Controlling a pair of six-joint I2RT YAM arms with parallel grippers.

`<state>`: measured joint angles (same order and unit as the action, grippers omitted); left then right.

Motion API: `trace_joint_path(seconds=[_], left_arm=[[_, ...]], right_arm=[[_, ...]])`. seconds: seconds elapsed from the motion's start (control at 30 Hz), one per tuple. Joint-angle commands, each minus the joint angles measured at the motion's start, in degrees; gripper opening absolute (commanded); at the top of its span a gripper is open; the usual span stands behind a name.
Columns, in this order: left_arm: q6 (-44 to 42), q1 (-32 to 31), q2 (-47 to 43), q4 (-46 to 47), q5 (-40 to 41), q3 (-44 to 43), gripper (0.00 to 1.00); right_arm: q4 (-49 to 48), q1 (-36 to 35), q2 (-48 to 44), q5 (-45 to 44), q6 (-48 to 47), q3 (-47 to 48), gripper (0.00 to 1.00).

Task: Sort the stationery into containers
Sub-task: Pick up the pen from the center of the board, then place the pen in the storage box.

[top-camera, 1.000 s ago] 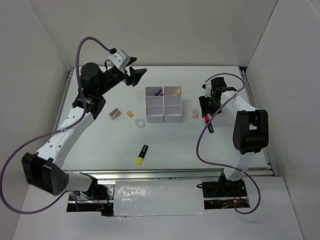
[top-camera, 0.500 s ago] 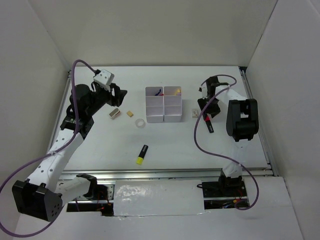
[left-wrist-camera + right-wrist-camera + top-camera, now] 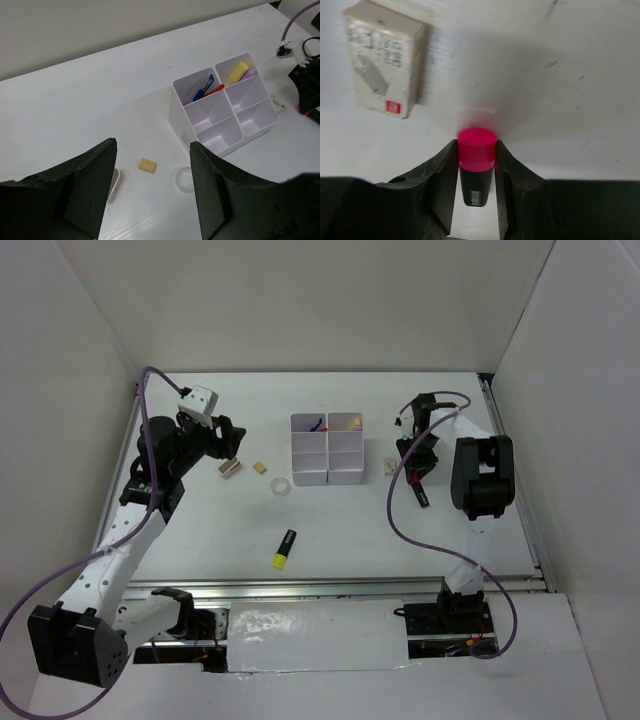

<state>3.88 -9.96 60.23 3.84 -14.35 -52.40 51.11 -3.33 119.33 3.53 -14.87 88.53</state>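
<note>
The white compartment block (image 3: 310, 478) stands mid-table. It also shows in the left wrist view (image 3: 178, 118), with a red pen (image 3: 215, 90), a pale yellow stick (image 3: 237, 73) and a lilac tube (image 3: 251, 72) in its far cells. My right gripper (image 3: 476, 156) is shut on the pink-black highlighter (image 3: 476, 145), whose cap is at the table surface to the right of the block (image 3: 420, 488). My left gripper (image 3: 152, 147) is open and empty above the tan eraser (image 3: 147, 165), the clear tape ring (image 3: 184, 178) and the metal clip (image 3: 114, 182). The yellow-black highlighter (image 3: 285, 549) lies nearer the front.
A small white printed box (image 3: 385, 82) lies just left of the pink highlighter, between it and the block (image 3: 390, 467). A blue pen (image 3: 204, 82) shares the red pen's cell. White walls close in the table on the left, back and right.
My left arm has pulled back from beside the block to above the clip and eraser. My right gripper has come down onto the pink highlighter.
</note>
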Motion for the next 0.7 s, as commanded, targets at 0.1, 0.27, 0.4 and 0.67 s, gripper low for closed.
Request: trace_joint_path(seconds=[0.1,0.27,0.4,0.67], left_arm=[[2.62,3.53,-3.1,3.1,-2.08,1.95,0.72],[4.2,5.65,-3.45,3.72,-3.84,3.18,0.73],[4.65,6.7,-4.15,4.16,-4.37,4.67,0.73],[5.35,7.58,-3.8,4.95,-3.23,4.68,0.72]], right_arm=[[-1.09,-0.18,-17.79,17.61,-1.38,2.0,0.0],[-16.26,-2.54,-32.54,23.09,2.38,-3.01,0.0],[-31.91,-6.41,-39.6,27.48,8.7,-10.37,0.0],[-60.41,-24.06,-36.02,16.97,11.54,-16.54,0.0]])
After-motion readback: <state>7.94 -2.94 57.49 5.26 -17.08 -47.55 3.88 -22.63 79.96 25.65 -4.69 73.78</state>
